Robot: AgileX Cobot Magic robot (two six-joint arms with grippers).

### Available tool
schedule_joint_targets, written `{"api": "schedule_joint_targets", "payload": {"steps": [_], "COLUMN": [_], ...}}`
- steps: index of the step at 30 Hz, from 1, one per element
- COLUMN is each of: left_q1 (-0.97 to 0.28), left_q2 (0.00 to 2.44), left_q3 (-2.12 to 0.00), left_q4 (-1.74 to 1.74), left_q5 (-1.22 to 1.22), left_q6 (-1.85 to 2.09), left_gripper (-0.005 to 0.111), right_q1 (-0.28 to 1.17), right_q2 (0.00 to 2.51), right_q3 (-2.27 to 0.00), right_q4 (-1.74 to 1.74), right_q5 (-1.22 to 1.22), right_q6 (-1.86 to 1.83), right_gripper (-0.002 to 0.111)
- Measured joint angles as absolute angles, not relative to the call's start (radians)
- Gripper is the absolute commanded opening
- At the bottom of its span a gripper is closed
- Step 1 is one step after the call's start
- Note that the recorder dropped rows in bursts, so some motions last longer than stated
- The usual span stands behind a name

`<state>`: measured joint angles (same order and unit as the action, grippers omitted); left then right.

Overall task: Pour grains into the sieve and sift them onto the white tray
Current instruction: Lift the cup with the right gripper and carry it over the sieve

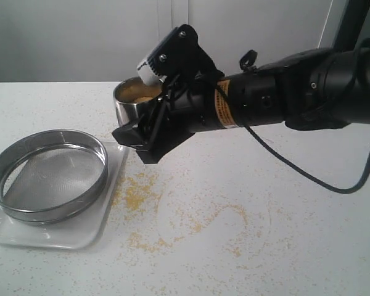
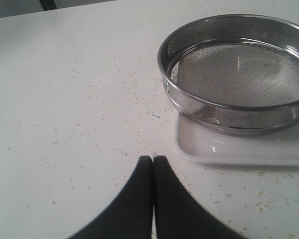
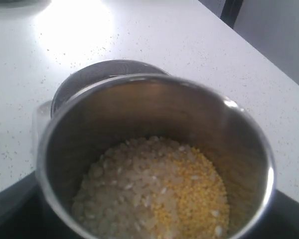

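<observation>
One sieve [image 1: 49, 176] sits on one white tray [image 1: 80, 231]. One steel cup [image 1: 126, 105] holding the grains [image 3: 154, 194] is clamped in the right gripper [image 1: 142, 132], beside the tray. Left gripper [image 2: 153, 159]: jaws together, empty, near the tray.

You see only part of the cup [image 1: 124, 106]: the right gripper [image 1: 135, 145] covers its wall on the side away from the sieve [image 1: 49, 176]. Beneath the sieve, the middle of the white tray [image 1: 102, 213] is hidden. The left wrist view's edge crops the sieve and the white tray. In the right wrist view the sieve is a blur, mostly hidden behind the cup.
</observation>
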<state>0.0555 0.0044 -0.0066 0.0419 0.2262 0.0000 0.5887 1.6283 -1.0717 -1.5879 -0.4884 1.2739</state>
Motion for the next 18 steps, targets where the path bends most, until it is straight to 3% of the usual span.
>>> {"api": "schedule_joint_targets", "payload": {"steps": [6,18], "left_q1": [0.055,0.055], "left_q2": [0.004,0.004], "left_q3": [-0.007,-0.007], "left_q4": [0.042,0.042], "left_q5": [0.226,0.226], "left_q6": [0.0,0.0], "left_gripper": [0.0,0.0], "right_q1": [0.635,0.695], "right_q2": [1.669,1.778], "right_q3": [-1.157,-1.277], "right_q4": [-1.733,-1.751], "right_q5": [-0.428,-0.372], "right_q6": [1.495,1.594], "right_gripper": [0.0,0.0]}}
